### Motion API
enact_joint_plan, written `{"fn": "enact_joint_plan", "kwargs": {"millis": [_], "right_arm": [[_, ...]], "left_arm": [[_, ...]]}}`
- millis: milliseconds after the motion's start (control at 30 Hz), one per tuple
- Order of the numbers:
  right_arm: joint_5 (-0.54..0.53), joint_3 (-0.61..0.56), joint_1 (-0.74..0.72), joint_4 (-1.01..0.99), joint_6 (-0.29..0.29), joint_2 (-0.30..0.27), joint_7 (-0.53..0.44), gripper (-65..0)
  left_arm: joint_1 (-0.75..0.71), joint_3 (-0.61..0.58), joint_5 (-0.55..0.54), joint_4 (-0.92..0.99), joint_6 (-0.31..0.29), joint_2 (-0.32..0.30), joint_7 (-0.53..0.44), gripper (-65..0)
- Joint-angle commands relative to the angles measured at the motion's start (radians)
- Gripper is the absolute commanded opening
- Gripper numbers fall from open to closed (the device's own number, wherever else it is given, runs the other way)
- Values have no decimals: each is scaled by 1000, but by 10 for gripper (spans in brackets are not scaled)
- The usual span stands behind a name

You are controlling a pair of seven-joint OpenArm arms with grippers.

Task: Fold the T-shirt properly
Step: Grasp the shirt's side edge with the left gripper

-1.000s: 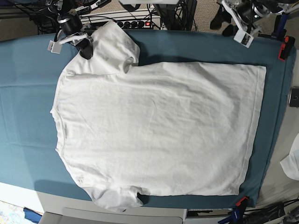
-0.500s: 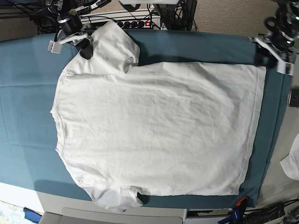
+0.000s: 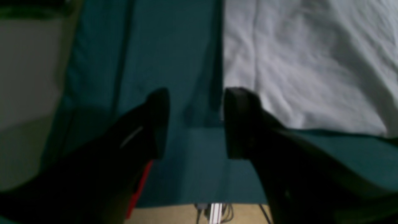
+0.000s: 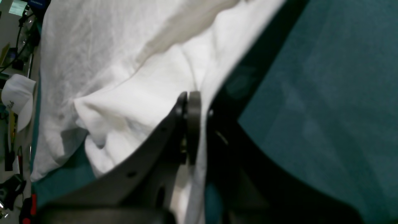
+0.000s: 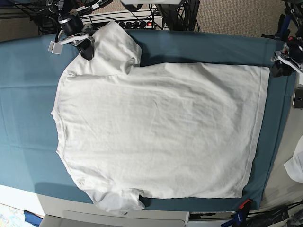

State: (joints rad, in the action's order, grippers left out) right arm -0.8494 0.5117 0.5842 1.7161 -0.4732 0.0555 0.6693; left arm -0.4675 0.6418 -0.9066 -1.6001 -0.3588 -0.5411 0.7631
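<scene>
The white T-shirt (image 5: 161, 127) lies spread flat on the teal table cover (image 5: 28, 94), collar side to the left and hem to the right. My right gripper (image 5: 86, 51) is at the far-left sleeve. In the right wrist view its fingers (image 4: 188, 102) are pressed shut on the sleeve's cloth (image 4: 130, 102), which puckers up and casts a shadow. My left gripper (image 5: 277, 69) hangs just outside the far-right hem corner. It is open (image 3: 194, 124), with one finger (image 3: 239, 124) at the hem corner (image 3: 236, 77) and bare cover between the fingers.
A white cloth (image 5: 296, 165) lies off the table at the right, and a dark phone-like object (image 5: 298, 98) sits beside the right edge. A red clamp (image 5: 245, 204) holds the cover at the near right. A power strip (image 5: 137, 23) and cables lie behind the table.
My left arm has come down from the far right background to the hem corner. The right gripper and the shirt have not moved.
</scene>
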Motion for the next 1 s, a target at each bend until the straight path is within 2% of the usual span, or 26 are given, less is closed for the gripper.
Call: {"fn": "enact_joint_plan", "kwargs": {"millis": [0,167,433,733,867,967], "right_arm": [[39,0,11,3,13,-3,37,-650],[39,0,12,3,13,-3,37,-650],[40,0,12,3,13,-3,38,-650],[57,0,11,3,13,-3,37,-650],[58,0,12,3,13,-3,37,-650],[58,0,12,3,13,-3,37,-650]], "left_arm": [[9,6,-21,3,-5,-24,-18,-355],[31,-21,-22,54,-4,-24,-11,-355],[84,-151,-2,64,-5,-24,-1,-355],[91,-154,-30,64,-6,-27,42,-355],[91,-154,-88,64,-56,-27,86,-354],[91,-154,-106,64,-66,-27,102,-353]]}}
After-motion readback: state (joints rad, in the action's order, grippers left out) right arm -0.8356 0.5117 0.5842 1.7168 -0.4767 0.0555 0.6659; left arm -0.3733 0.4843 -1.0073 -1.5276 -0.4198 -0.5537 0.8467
